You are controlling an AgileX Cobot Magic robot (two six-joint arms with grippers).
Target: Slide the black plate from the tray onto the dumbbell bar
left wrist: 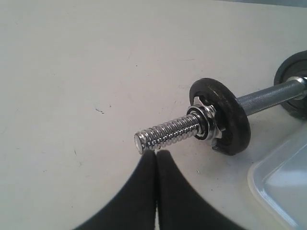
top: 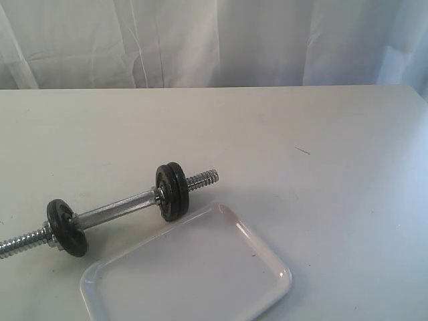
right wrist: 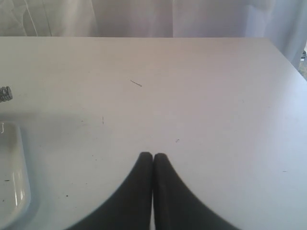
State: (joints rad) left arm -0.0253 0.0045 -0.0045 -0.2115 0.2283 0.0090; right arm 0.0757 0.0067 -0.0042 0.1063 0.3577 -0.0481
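The dumbbell bar (top: 117, 210) lies on the table to the left of the white tray (top: 200, 267), which holds nothing. One black disc (top: 67, 227) sits near the bar's left end. Two black discs stand pressed together near its right end. The outer of these, toward the threaded tip, looks like the black plate (top: 180, 188). Neither gripper shows in the exterior view. My left gripper (left wrist: 156, 153) is shut and empty, its tips just short of the bar's threaded end (left wrist: 168, 132). My right gripper (right wrist: 153, 155) is shut and empty over bare table.
A white curtain hangs behind the table. The tray's corner (left wrist: 283, 184) shows beside the near disc (left wrist: 223, 115) in the left wrist view. In the right wrist view the tray's rim (right wrist: 21, 177) and the bar's tip (right wrist: 5, 93) show at the picture's edge.
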